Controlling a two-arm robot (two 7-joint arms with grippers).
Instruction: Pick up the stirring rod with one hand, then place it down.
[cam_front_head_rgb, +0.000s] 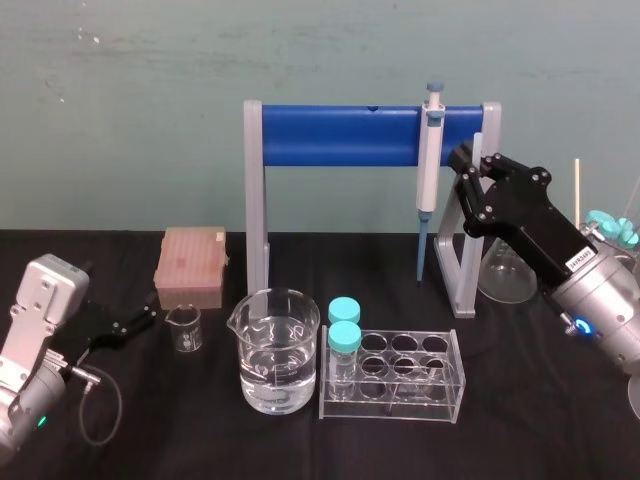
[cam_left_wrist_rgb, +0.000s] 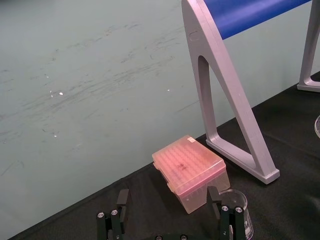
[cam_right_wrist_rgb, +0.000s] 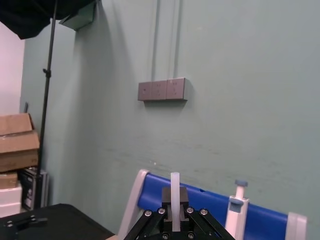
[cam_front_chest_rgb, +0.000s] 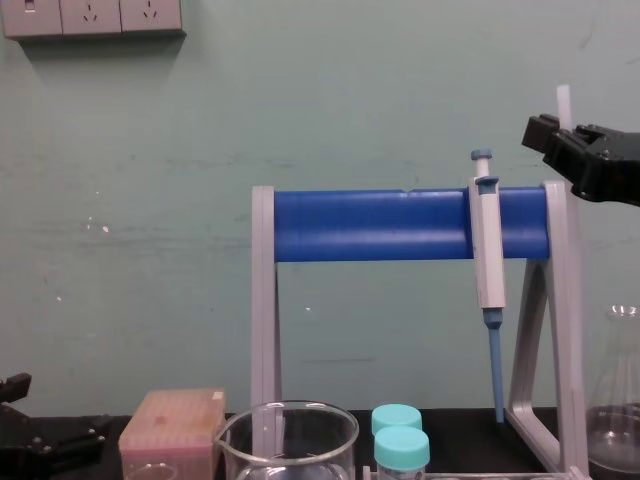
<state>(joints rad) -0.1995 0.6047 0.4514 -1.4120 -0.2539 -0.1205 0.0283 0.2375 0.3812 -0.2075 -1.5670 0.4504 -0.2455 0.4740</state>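
At stand's (cam_front_head_rgb: 350, 136) right end, right hand (cam_front_head_rgb: 468, 166) clamps stirring rod (cam_front_head_rgb: 477, 146) upright.

The right end effector (cam_front_chest_rgb: 568, 142) hides most of the stirring rod (cam_front_chest_rgb: 565, 103).

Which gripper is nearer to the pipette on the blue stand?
The right. The right gripper, shut on the stirring rod, is raised just beside the pipette; the left gripper rests low at the far left, near the small beaker.

Right end effector (cam_front_head_rgb: 474, 168) raised, clamped, left arm (cam_front_head_rgb: 40, 330) low
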